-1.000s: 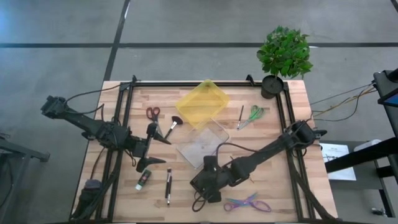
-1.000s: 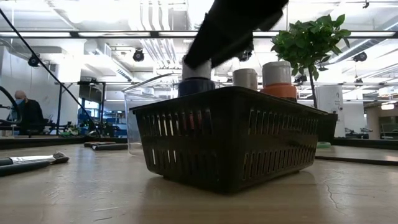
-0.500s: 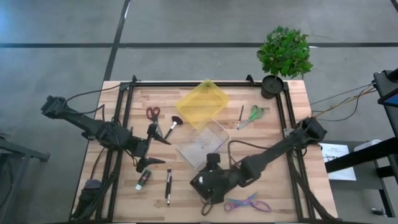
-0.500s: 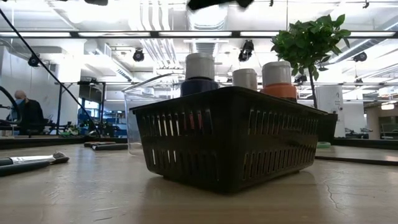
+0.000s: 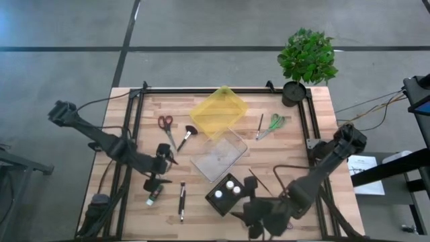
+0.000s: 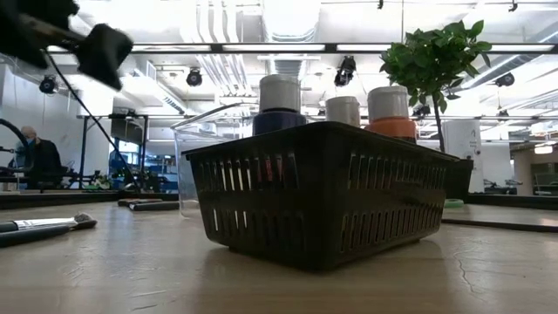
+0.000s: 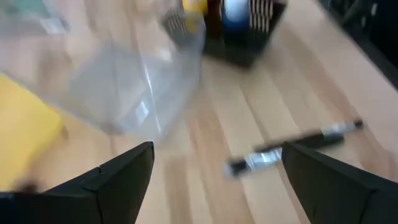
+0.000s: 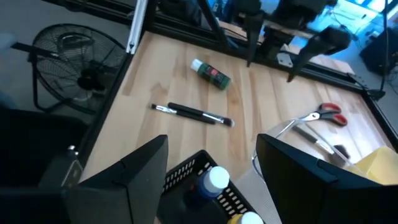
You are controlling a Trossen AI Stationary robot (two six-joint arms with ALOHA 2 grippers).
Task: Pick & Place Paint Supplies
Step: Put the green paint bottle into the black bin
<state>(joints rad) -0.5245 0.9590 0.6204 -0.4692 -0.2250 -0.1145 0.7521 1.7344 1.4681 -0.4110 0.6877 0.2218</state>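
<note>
- Black basket (image 5: 224, 195) sitting near the table's front edge, three white-capped bottles (image 5: 228, 189) standing inside.
- Green bottle (image 5: 155, 195) lying beside a dark brush (image 5: 181, 199).
- Left gripper (image 5: 158, 176) hovering right by the green bottle, jaws apart.
- Right gripper (image 5: 254, 218) hanging beside the basket, probably open, partly hidden.
- Clear tray (image 5: 218, 156) touching the yellow tray (image 5: 218, 111).

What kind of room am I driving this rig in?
Likely a large lab or industrial workspace. The low view shows a high ceiling with exposed ducts and strip lights and a person seated at a far workstation; the high view shows bare concrete floor.
</note>
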